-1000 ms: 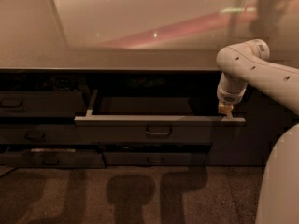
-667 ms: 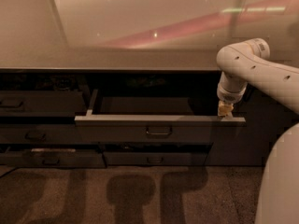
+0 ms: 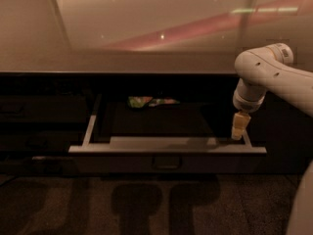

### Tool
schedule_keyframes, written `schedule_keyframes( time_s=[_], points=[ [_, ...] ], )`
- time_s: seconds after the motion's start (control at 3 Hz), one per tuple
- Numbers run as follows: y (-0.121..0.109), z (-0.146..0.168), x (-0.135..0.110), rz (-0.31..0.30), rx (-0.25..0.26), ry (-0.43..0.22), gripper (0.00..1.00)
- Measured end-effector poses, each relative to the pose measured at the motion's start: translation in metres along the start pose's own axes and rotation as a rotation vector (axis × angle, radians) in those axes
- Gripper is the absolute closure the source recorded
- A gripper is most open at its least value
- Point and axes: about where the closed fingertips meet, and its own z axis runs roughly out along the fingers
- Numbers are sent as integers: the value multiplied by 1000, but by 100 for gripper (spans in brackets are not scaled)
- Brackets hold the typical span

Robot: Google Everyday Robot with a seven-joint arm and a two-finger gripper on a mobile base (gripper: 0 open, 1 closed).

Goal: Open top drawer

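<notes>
The top drawer (image 3: 167, 150) stands pulled out from under the counter, its dark front with a central pull handle (image 3: 166, 162) facing me. Pale metal side rims (image 3: 89, 130) run back along it and a light strip of floor shows inside. A green and red packet (image 3: 146, 102) lies at the back of the drawer. My gripper (image 3: 238, 131) hangs from the white arm (image 3: 266, 77) at the drawer's right end, pointing down just inside the front edge near the right rim.
The beige counter top (image 3: 146, 43) spans the view above the drawer. Dark closed drawer fronts (image 3: 34, 111) sit to the left and below. Brown carpet (image 3: 146, 204) with shadows lies in front. The robot's white body (image 3: 301, 204) fills the right lower corner.
The drawer shows pulled out further, with the packet at its back now in sight. The gripper stays at the drawer's right end.
</notes>
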Motion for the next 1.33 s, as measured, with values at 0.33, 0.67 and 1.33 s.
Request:
schedule_keyframes(
  time_s=[0.33, 0.67, 1.33],
  points=[
    [18, -5, 14, 32, 15, -7, 0],
    [47, -14, 33, 79, 70, 7, 0],
    [98, -6, 62, 126, 82, 51, 0]
  ],
)
